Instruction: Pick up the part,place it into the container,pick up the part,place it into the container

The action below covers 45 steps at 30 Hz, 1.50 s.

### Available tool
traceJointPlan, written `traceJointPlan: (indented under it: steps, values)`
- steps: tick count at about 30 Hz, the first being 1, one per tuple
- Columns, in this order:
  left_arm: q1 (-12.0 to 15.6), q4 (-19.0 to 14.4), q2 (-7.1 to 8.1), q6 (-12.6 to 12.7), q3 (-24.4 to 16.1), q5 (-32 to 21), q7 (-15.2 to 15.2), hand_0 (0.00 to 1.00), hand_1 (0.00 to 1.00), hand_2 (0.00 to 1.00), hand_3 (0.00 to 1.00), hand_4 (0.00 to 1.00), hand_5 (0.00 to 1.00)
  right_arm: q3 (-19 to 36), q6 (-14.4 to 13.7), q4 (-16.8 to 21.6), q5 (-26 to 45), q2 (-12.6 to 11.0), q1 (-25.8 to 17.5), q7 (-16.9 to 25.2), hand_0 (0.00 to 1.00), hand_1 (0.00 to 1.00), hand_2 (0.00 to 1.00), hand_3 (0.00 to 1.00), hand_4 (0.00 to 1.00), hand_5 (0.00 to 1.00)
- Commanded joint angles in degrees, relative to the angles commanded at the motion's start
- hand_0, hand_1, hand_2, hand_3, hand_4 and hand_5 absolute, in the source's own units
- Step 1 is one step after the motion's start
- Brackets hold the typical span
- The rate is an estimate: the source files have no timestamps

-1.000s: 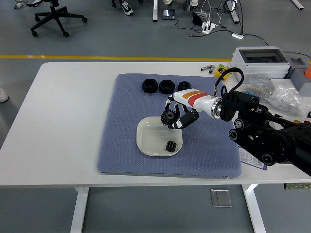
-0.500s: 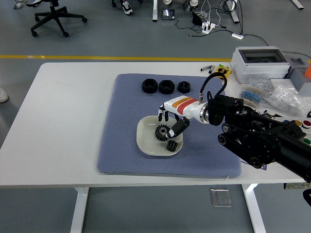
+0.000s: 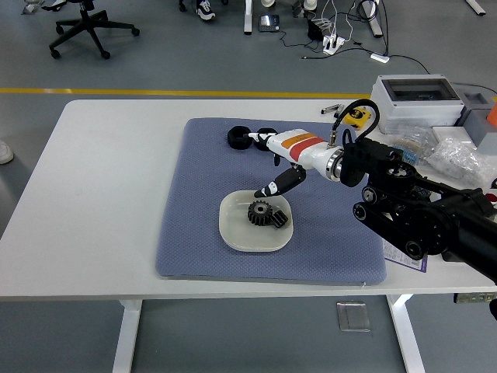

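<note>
White laminate forms the surface [image 3: 101,202], whose right end is crowded with a grey lidded box [image 3: 419,99] and clear bags [image 3: 458,155] that run out of the picture at the right edge. A blue-grey textured mat [image 3: 202,225] covers the middle of the surface. The right arm [image 3: 419,206], black and bulky, enters from the right edge and hides part of the mat's right margin; a printed sheet lies mostly in plain sight below it. Its white forearm shell with orange and red stripes ends in the right robot hand [image 3: 268,159], raised over the mat's far half with fingers spread and holding nothing; one dark finger points down toward the dish. The left arm cannot be seen.

The white square dish [image 3: 231,225] sits near the mat's front edge. Inside it lie two black parts: a toothed gear [image 3: 260,211] at the centre and a smaller gear [image 3: 279,219] touching its right side, its teeth hard to make out. Along the mat's far edge a black ring-shaped part [image 3: 238,137] lies in plain sight; what lies just beside it is mostly hidden behind the fingers.
</note>
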Motion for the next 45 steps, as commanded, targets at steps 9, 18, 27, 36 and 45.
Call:
traceJointPlan:
  steps: [9, 18, 27, 36, 45]
  values:
    - [0.0, 0.0, -0.02, 0.0, -0.9, 0.8, 0.0, 0.866, 0.867, 0.885, 0.608, 0.536, 0.671, 3.7, -2.8, 2.0, 4.1, -2.6, 0.2, 0.2, 0.318, 0.492, 0.834, 0.960, 0.998, 0.496]
    - [0.0, 0.0, 0.25, 0.0, -1.0, 0.7, -0.1, 0.866, 0.868, 0.884, 0.608, 0.536, 0.670, 7.0, -4.0, 3.2, 10.4, -5.5, 0.5, -0.8, 0.391, 0.538, 0.804, 0.891, 0.998, 0.470]
    - [-0.4, 0.0, 0.40, -0.2, -1.7, 0.8, -0.5, 0.866, 0.868, 0.884, 0.608, 0.536, 0.670, 10.5, -5.0, 11.2, 31.4, -13.0, -3.5, -1.5, 0.492, 0.605, 0.808, 0.879, 0.998, 0.473]
    - [-0.9, 0.0, -0.09, -0.8, -6.1, 6.9, 0.2, 0.864, 0.865, 0.886, 0.607, 0.534, 0.671, 20.9, -4.1, 23.0, 53.0, -20.0, -12.4, -2.7, 0.627, 0.687, 0.827, 0.876, 0.998, 0.503]
    - [-0.4, 0.0, -0.50, -1.3, -9.8, 13.1, 1.3, 0.856, 0.855, 0.882, 0.603, 0.531, 0.681, 36.7, -0.8, 30.5, 74.2, -24.4, -23.3, -7.6, 0.621, 0.686, 0.797, 0.863, 0.998, 0.567]
